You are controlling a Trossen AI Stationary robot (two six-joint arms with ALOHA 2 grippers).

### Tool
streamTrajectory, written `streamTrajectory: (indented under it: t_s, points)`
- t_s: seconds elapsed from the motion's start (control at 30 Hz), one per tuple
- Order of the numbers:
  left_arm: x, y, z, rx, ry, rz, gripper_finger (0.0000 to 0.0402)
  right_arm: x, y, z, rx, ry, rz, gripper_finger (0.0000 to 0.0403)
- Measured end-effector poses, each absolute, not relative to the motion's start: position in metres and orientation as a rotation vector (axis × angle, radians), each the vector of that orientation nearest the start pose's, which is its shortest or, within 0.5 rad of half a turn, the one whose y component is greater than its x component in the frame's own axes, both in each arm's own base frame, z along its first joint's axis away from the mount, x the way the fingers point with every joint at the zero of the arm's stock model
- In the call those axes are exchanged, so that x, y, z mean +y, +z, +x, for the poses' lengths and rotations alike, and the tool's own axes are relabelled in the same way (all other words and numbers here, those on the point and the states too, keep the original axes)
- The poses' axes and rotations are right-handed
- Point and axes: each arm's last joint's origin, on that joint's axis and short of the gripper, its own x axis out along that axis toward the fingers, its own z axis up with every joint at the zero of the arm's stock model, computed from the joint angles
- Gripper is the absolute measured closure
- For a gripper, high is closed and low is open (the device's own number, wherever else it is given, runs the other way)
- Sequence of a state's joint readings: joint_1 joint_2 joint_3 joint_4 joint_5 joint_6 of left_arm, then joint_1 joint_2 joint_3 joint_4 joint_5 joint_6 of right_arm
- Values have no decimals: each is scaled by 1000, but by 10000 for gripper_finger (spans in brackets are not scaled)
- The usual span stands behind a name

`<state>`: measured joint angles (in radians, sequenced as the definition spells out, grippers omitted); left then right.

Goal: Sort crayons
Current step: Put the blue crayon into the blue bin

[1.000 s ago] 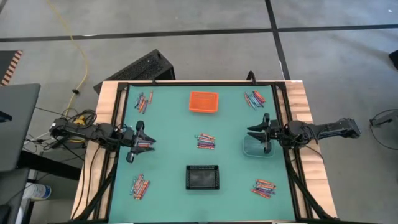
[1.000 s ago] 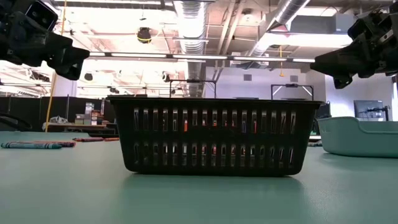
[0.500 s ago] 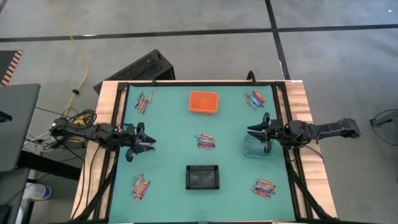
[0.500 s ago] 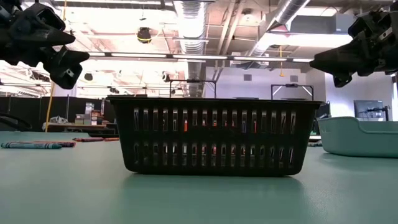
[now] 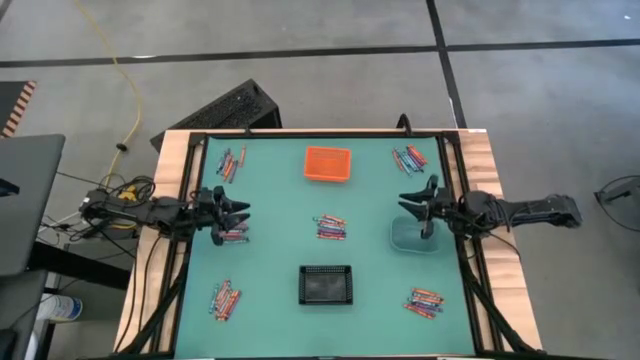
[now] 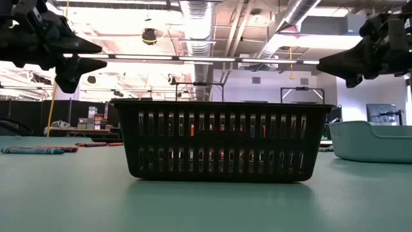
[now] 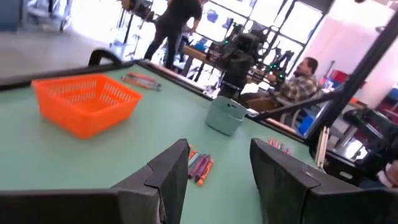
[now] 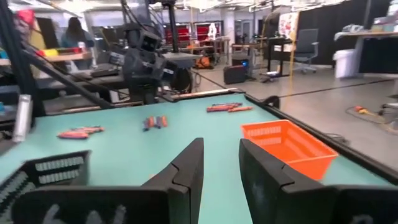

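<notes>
Crayons lie flat on the teal table in small heaps: far left (image 5: 231, 163), far right (image 5: 409, 158), centre (image 5: 331, 227), near left (image 5: 225, 298), near right (image 5: 425, 301) and one (image 5: 232, 237) by the left edge. My left gripper (image 5: 238, 212) hovers open and level above that last heap, pointing toward the table's middle. My right gripper (image 5: 406, 203) hovers open and level over the teal bin (image 5: 412, 236). In the left wrist view the centre crayons (image 7: 199, 167) show between the fingers of my left gripper (image 7: 217, 168). Nothing is between the fingers of my right gripper (image 8: 221, 162).
An orange bin (image 5: 328, 163) stands at the far middle and a black bin (image 5: 326, 285) at the near middle. A black frame (image 5: 300, 133) rims the table. People and other robots show in the room beyond.
My left gripper has rolled about its own line and swung toward the table's far edge, staying at the same height. My right gripper has swung slightly toward the far edge. The crayons and bins have kept still.
</notes>
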<state>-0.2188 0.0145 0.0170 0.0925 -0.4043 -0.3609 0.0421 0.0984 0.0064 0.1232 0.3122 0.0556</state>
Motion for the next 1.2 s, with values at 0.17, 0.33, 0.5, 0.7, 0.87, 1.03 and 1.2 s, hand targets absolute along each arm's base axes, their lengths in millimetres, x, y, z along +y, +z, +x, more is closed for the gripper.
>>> streamTrajectory:
  t_s: [0.17, 0.33, 0.5, 0.7, 0.87, 1.03, 1.2]
  points:
    - [-9, 184, 101, -178, 199, -296, 239, -13, 172, 105, 9, -353, 17, 287]
    - [-4, 180, 118, -102, 258, -179, 239, -28, 180, 111, 89, -503, 9, 287]
    - [5, 182, 135, -15, 336, -50, 239, -44, 188, 128, 216, -606, 55, 287]
    - [13, 175, 147, 61, 388, 32, 239, -77, 201, 152, 537, -808, 189, 287]
    - [19, 166, 152, 139, 425, 93, 239, -113, 212, 173, 724, -908, 245, 287]
    - [28, 165, 156, 144, 472, 144, 239, -141, 218, 189, 816, -906, 299, 287]
    - [40, 163, 158, 145, 459, 184, 239, -167, 207, 176, 946, -882, 454, 287]
